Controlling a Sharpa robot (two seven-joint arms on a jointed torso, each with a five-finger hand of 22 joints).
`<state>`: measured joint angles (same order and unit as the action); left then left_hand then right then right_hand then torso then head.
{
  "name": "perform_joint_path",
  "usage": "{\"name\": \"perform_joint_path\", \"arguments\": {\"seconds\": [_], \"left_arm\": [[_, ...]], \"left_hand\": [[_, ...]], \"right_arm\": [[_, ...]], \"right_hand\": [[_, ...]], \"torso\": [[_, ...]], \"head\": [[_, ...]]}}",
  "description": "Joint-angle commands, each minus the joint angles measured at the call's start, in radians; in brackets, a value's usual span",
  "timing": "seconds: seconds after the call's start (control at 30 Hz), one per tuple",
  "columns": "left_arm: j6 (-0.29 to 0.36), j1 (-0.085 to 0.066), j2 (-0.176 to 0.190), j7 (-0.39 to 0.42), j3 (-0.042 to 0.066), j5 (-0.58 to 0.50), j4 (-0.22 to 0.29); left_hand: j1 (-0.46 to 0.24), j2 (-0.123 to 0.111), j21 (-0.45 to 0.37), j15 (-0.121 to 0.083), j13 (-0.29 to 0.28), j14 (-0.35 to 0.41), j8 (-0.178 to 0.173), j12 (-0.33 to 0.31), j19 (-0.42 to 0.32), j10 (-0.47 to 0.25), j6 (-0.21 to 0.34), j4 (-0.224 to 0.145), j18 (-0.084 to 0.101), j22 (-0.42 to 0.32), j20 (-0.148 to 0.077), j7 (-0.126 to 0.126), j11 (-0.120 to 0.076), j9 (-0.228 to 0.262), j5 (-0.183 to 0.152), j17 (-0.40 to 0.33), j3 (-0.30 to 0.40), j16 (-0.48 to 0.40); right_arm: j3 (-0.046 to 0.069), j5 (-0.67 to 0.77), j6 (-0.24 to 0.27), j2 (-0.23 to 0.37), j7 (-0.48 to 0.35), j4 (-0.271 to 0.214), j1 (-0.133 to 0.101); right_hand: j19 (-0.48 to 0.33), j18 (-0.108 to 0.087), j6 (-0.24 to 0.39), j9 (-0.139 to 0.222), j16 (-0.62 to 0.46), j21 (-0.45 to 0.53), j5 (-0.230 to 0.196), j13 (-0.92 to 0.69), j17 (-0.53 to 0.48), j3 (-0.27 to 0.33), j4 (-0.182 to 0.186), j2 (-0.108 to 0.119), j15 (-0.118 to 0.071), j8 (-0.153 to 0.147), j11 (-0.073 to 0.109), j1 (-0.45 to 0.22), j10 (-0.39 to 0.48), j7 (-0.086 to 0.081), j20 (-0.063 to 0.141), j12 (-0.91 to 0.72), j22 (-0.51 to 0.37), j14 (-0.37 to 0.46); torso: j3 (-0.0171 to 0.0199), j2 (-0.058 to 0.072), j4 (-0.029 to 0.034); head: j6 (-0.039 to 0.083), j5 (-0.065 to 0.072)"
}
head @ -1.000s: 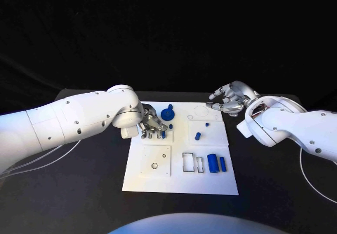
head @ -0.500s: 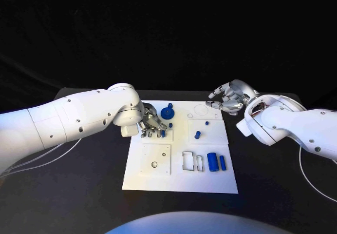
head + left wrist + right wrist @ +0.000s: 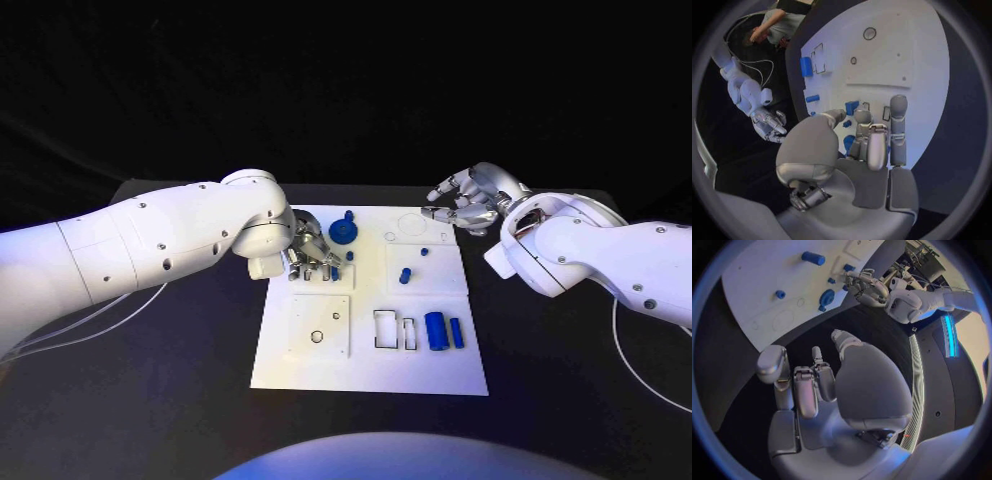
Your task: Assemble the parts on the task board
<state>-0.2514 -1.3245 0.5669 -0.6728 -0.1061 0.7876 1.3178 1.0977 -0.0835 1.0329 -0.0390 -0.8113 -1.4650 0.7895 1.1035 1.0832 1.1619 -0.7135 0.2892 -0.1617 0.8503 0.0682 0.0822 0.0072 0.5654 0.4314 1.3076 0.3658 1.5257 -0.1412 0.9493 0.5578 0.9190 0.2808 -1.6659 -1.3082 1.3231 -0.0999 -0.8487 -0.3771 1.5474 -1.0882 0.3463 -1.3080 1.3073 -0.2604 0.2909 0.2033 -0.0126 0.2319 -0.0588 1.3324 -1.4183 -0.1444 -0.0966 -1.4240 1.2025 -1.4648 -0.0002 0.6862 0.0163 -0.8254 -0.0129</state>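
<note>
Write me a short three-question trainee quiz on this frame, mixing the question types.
1. True or false: the right hand is holding a blue part.
2. Which hand is over the task board, with its fingers down among the small blue parts? A) left hand B) right hand C) both
3. Fill in: the two blue cylinders lie beside an empty ______ outline on the board.

Key: 1 false, it hovers empty at the board's far right corner. 2 A. 3 rectangular.

Small blue parts (image 3: 330,271) half hidden beneath the left robot hand (image 3: 312,256).
</note>
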Motion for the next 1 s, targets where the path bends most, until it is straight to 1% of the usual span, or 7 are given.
{"name": "perform_joint_path", "arguments": {"seconds": [0.03,0.23,0.5,0.57,0.63,0.83,1.0], "left_arm": [[-0.002,0.000,-0.004,0.004,0.000,0.004,0.000],[-0.006,0.000,-0.006,0.006,0.000,0.004,-0.001],[-0.001,0.000,-0.007,0.008,0.000,0.004,-0.004],[0.002,0.000,-0.007,0.009,0.000,0.004,-0.004],[0.003,0.000,-0.006,0.009,0.000,0.002,-0.003],[-0.007,0.001,0.006,0.009,0.001,-0.008,0.008],[-0.014,0.002,0.019,0.009,0.001,-0.021,0.020]], "left_hand": [[0.016,-0.002,0.005,-0.009,0.003,-0.042,0.008,0.004,0.004,0.005,-0.003,-0.002,0.004,0.002,-0.002,-0.005,-0.003,-0.003,-0.015,0.083,0.011,0.004],[0.064,-0.018,0.003,-0.011,0.008,-0.042,0.026,0.006,0.004,0.004,0.003,-0.009,0.005,0.009,-0.004,-0.007,-0.005,-0.013,-0.044,0.083,0.043,0.005],[0.088,-0.016,0.007,-0.012,0.009,-0.044,0.034,0.008,0.008,0.006,0.004,-0.011,0.006,0.017,-0.005,-0.009,-0.007,-0.019,-0.055,0.088,0.062,0.006],[0.102,-0.014,0.007,-0.013,0.008,-0.045,0.041,0.010,0.010,0.009,0.004,-0.012,0.006,0.021,-0.006,-0.010,-0.008,-0.023,-0.076,0.091,0.078,0.007],[0.129,-0.012,0.008,-0.015,0.009,-0.048,0.059,0.012,0.012,0.013,0.000,-0.017,0.006,0.028,-0.009,-0.015,-0.011,-0.026,-0.147,0.099,0.125,0.009],[0.164,-0.030,0.011,-0.025,0.014,-0.054,0.126,0.012,0.020,0.025,0.003,-0.054,0.007,0.045,-0.017,-0.026,-0.021,-0.003,-0.168,0.112,0.250,0.012],[0.158,-0.057,0.025,-0.024,0.018,-0.060,0.182,0.012,0.028,0.040,0.021,-0.133,0.010,0.071,-0.019,-0.019,-0.019,0.029,-0.170,0.128,0.406,0.015]], "right_arm": [[0.000,0.005,-0.018,-0.001,0.005,0.000,0.001],[0.000,0.005,-0.019,-0.002,0.010,0.001,0.002],[0.000,0.005,-0.020,-0.002,0.012,0.002,0.002],[0.000,0.005,-0.020,-0.003,0.012,0.002,0.002],[0.000,0.005,-0.021,-0.003,0.013,0.002,0.002],[-0.001,0.005,-0.021,-0.003,0.012,0.003,0.002],[-0.001,0.005,-0.020,-0.002,0.012,0.003,0.002]], "right_hand": [[-0.003,-0.014,-0.005,0.001,-0.005,0.005,0.004,-0.047,0.185,-0.006,0.000,0.001,0.003,0.006,-0.002,-0.010,0.006,0.001,0.000,0.004,0.000,-0.087],[-0.002,-0.014,-0.007,0.001,-0.005,0.004,0.007,-0.047,0.186,-0.010,-0.001,-0.002,0.002,0.008,-0.001,-0.010,0.006,0.002,0.001,0.004,0.001,-0.087],[-0.003,-0.014,-0.008,0.000,-0.005,0.006,0.007,-0.047,0.185,-0.012,-0.001,-0.003,0.002,0.008,-0.001,-0.010,0.006,0.002,0.001,0.004,0.000,-0.087],[-0.003,-0.014,-0.008,0.000,-0.005,0.006,0.007,-0.047,0.185,-0.012,-0.001,-0.003,0.002,0.008,-0.001,-0.010,0.006,0.002,0.001,0.004,0.000,-0.087],[-0.003,-0.014,-0.008,0.000,-0.005,0.005,0.008,-0.047,0.185,-0.012,-0.001,-0.003,0.002,0.009,-0.001,-0.010,0.005,0.002,0.001,0.003,0.000,-0.087],[-0.003,-0.014,-0.009,0.000,-0.006,0.007,0.008,-0.046,0.183,-0.013,-0.001,-0.003,0.002,0.009,-0.001,-0.011,0.006,0.002,0.001,0.004,0.000,-0.087],[-0.004,-0.015,-0.010,0.000,-0.006,0.008,0.009,-0.046,0.183,-0.013,0.000,-0.003,0.002,0.010,-0.001,-0.014,0.006,0.002,0.001,0.004,-0.001,-0.086]], "torso": [[0.0000,0.000,-0.0006],[-0.0006,0.000,0.0003],[-0.0002,0.000,-0.0002],[0.0002,0.000,-0.0003],[0.0002,0.000,-0.0005],[0.0006,0.001,-0.0015],[0.0004,0.001,0.0010]], "head": [[0.000,-0.001],[0.000,-0.002],[-0.003,-0.002],[-0.003,-0.002],[-0.002,-0.002],[-0.001,-0.005],[-0.002,-0.003]]}}
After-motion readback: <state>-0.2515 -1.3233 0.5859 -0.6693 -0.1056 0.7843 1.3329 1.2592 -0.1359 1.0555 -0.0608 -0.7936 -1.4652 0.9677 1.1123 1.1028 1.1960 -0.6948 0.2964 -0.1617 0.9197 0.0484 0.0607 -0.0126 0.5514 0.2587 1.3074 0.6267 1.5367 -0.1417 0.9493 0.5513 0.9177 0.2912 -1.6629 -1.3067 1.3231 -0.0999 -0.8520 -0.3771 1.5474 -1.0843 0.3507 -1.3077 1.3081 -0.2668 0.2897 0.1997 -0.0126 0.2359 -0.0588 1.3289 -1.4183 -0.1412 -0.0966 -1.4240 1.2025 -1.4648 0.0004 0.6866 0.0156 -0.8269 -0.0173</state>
